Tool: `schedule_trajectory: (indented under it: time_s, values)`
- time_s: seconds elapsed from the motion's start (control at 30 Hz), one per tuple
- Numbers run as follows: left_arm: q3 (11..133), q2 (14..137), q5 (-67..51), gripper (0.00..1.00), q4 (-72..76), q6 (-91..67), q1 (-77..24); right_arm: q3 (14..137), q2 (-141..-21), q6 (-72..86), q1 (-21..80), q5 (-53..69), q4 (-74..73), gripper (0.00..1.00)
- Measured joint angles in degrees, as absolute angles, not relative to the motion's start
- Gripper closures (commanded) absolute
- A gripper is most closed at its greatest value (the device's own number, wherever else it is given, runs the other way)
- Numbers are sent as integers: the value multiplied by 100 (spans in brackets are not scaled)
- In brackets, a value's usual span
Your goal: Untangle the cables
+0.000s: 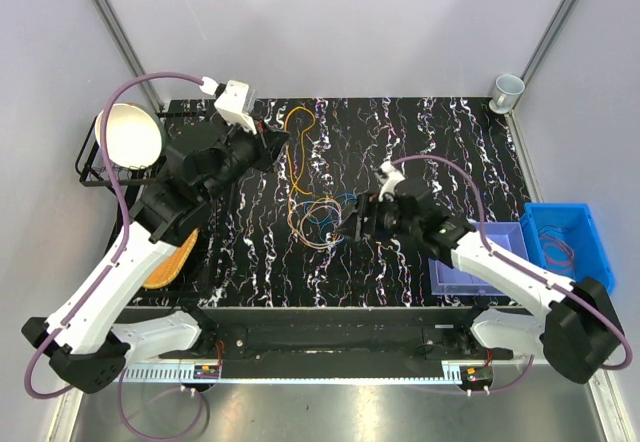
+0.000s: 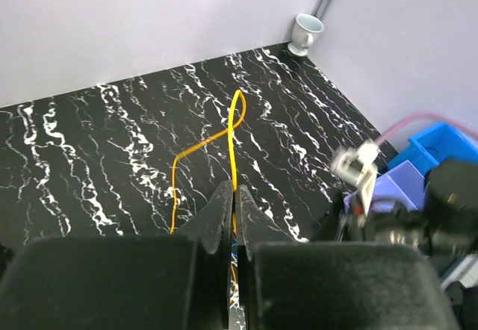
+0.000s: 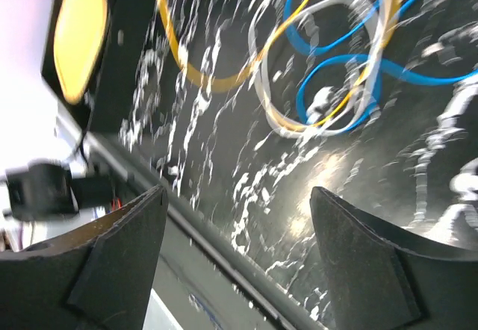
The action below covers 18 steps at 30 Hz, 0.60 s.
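The cables (image 1: 315,217) lie looped together mid-table: orange, blue and pale wires. One long orange-yellow wire (image 1: 297,122) runs from the bunch toward the far edge and ends in a loop. My left gripper (image 1: 278,148) is shut on this wire; in the left wrist view the wire (image 2: 233,132) passes between the closed fingertips of that gripper (image 2: 236,192). My right gripper (image 1: 352,224) is open and empty just right of the bunch. In the right wrist view the right gripper (image 3: 239,218) has its jaws wide apart, with the blue, white and yellow loops (image 3: 328,69) beyond them.
A white cup (image 1: 508,89) stands at the far right corner. A blue bin (image 1: 585,222) holding thin wires and a lavender tray (image 1: 500,237) sit at the right. A white bowl on a black rack (image 1: 130,137) and a tan woven piece (image 1: 172,262) are at the left.
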<state>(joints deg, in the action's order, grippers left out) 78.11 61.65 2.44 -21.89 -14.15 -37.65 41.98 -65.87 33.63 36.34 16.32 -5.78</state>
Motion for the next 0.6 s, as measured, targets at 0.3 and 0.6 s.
schedule_trajectory:
  time_s: [0.3,0.6]
  values:
    - [8184,6545,563,100,-2298,-1522,-3763,4198,-7194,3105,4989,1114,255,18]
    - [8576,7006,825,100,-2453,-1887,-3754,4545,-8073,2611,5653,-386,937,22]
